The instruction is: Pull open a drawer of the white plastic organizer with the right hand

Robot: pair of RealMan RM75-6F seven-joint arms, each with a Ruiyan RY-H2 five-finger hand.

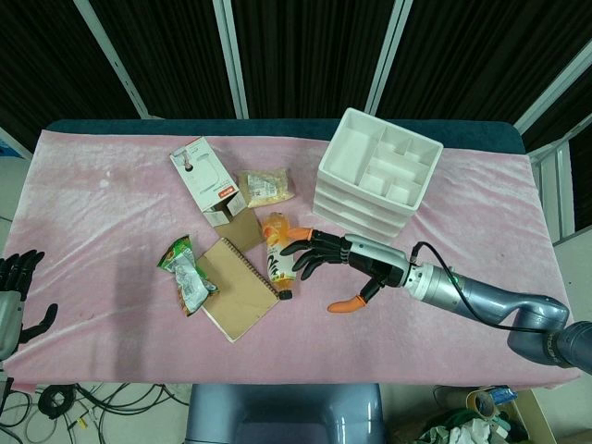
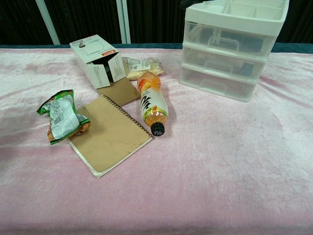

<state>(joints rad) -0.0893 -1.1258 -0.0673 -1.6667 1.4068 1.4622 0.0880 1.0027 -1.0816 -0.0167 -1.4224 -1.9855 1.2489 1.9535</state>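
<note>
right hand (image 1: 347, 262), fingers apart and holding nothing, should move toward 1 o'clock and hook a drawer (image 2: 218, 83) handle of the organizer (image 1: 377, 176), then pull straight.

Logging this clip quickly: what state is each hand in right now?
Left hand: open, holding nothing, at the table's edge.
Right hand: open, fingers spread, holding nothing, above the cloth beside the bottle.

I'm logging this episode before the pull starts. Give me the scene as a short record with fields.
organizer: white, three drawers, all shut, far right of table
right hand: open, hovering over the bottle, short of the drawers
left hand: open, at table's left edge
clutter: notebook, snack bag, open box
task state: not begun
</note>
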